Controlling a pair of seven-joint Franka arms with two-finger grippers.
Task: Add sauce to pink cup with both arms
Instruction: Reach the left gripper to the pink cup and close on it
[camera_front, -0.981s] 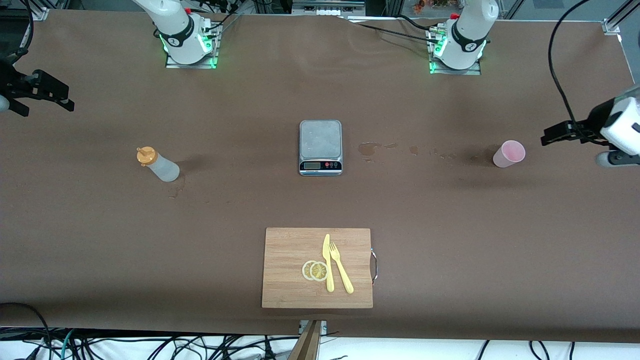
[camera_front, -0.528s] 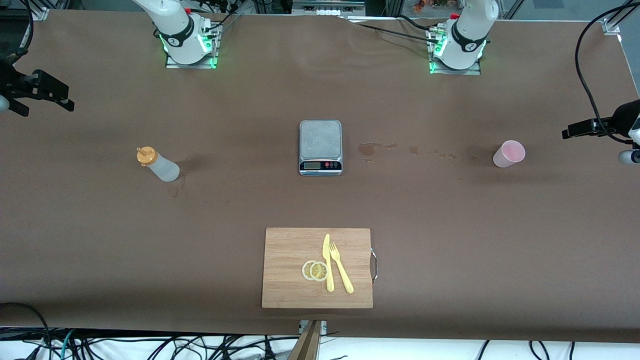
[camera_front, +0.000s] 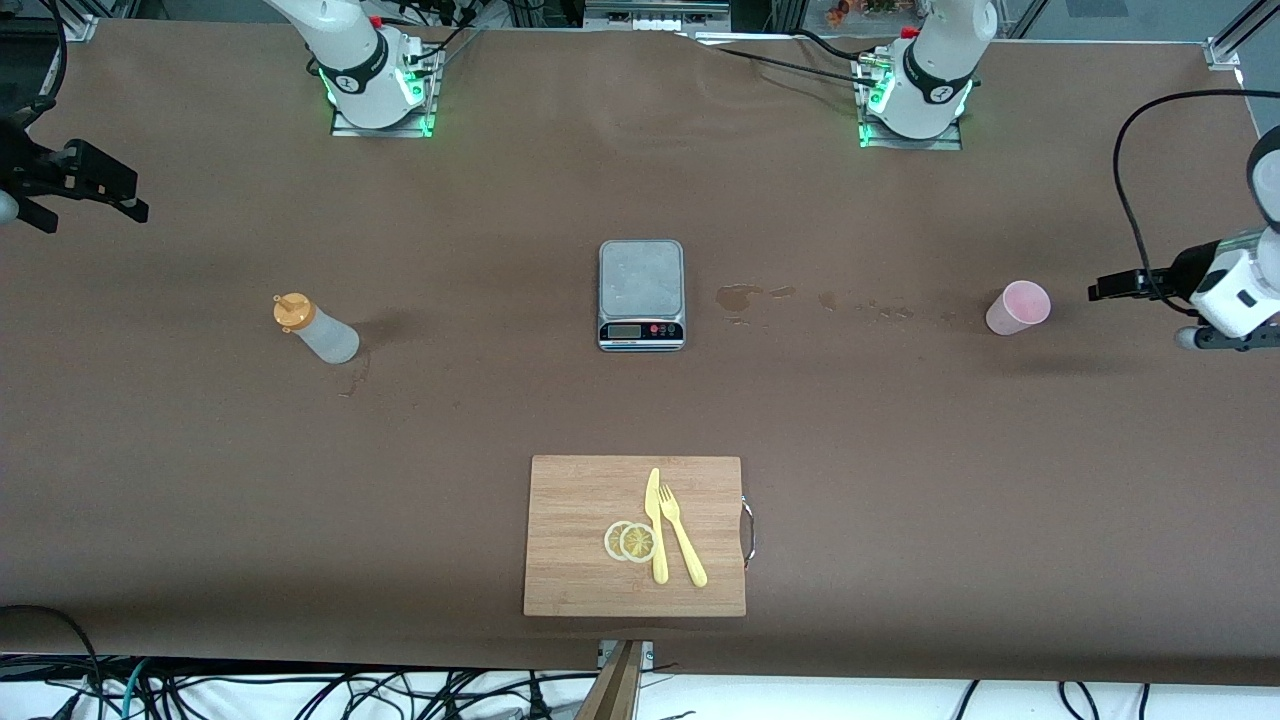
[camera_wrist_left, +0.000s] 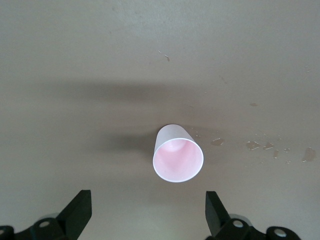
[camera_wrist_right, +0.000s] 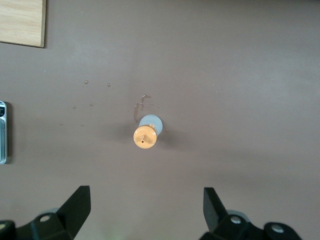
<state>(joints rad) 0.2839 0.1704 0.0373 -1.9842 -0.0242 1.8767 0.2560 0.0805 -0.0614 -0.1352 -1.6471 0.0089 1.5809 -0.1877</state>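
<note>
Table (camera_front: 200, 480): broad, flat, covered in matte brown sheet; small wet stains (camera_front: 740, 296) dot the cover between scale and cup.

Scale (camera_front: 641, 295): rectangular, brushed grey metal platform with a dark display strip; stands at the table's centre.

Cutting board (camera_front: 580, 560): pale wood, visible grain, rectangular, metal loop handle at one short edge; nearer the front camera than the scale. On it: a yellow plastic knife (camera_front: 655, 525) and yellow plastic fork (camera_front: 682, 535) side by side, touching two overlapping round lemon slices (camera_front: 630, 541).

Sauce (camera_front: 315, 328): translucent whitish squeeze bottle, cylindrical, orange-yellow cap with nozzle; upright toward the right arm's end of the table, well apart from the scale.

Pink cup (camera_front: 1018, 307): smooth light-pink plastic, tapered, round rim; upright and empty, toward the left arm's end of the table.

Left gripper (camera_front: 1110, 287): black, two fingers spread wide, holding nothing; hangs just beside the pink cup at the table's end; its wrist view shows the cup between the fingertips' line.

Right gripper (camera_front: 90, 190): black, fingers spread wide, empty; up over the table's edge at the right arm's end, well apart from the sauce.
</note>
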